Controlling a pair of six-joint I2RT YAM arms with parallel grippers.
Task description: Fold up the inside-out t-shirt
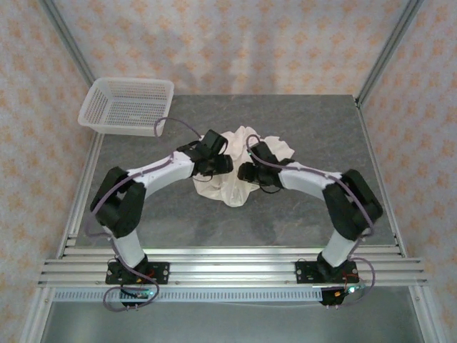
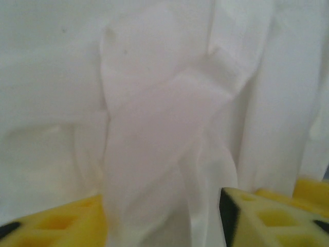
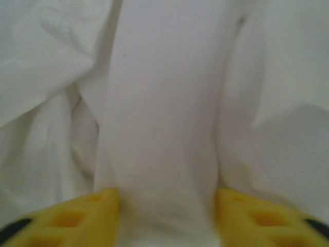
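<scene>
Lying crumpled mid-table, the inside-out t-shirt (image 1: 232, 189) fills both my jaws. Half closed, my right gripper (image 3: 167, 198) pinches a ridge. My left gripper (image 2: 162, 198) straddles a fold; whether it is clamped I cannot tell.

Robot lab test cell, not a home. Grey stone-look tabletop (image 1: 300, 214) is boxed in by silver aluminium extrusion posts (image 1: 388, 50) at its far corners, with orange-patterned backdrop walls (image 1: 235, 43) behind it. Slotted aluminium rails (image 1: 228, 266) on its near edge carry two bolted white-and-black robot arms (image 1: 157, 174). White plastic mesh basket (image 1: 121, 131) overhangs its far-left corner.
</scene>
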